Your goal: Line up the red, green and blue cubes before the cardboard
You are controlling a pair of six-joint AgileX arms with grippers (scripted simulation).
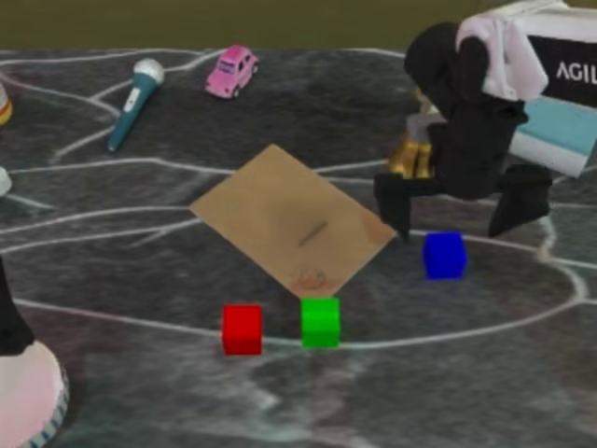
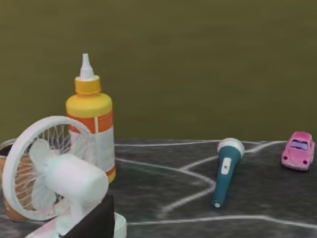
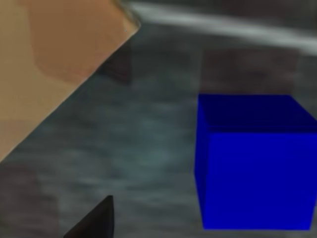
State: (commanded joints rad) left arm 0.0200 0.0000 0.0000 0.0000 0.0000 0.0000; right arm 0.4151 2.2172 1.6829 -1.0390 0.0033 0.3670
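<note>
The red cube point(image 1: 242, 329) and the green cube point(image 1: 320, 322) sit side by side just in front of the near corner of the tan cardboard point(image 1: 294, 219). To the right of the cardboard's right corner, the blue cube point(image 1: 444, 255) stands alone on the table. My right gripper point(image 1: 457, 219) hovers open just behind and above it, fingers spread wide and holding nothing. In the right wrist view the blue cube point(image 3: 252, 163) fills the right side, beside the cardboard point(image 3: 49, 64). My left arm point(image 1: 23, 373) is parked at the near left corner.
A pink toy car point(image 1: 231, 71) and a teal microphone point(image 1: 135, 101) lie at the back left. A golden object point(image 1: 410, 154) stands behind my right arm. The left wrist view shows a white fan point(image 2: 54, 173) and a yellow glue bottle point(image 2: 91, 124).
</note>
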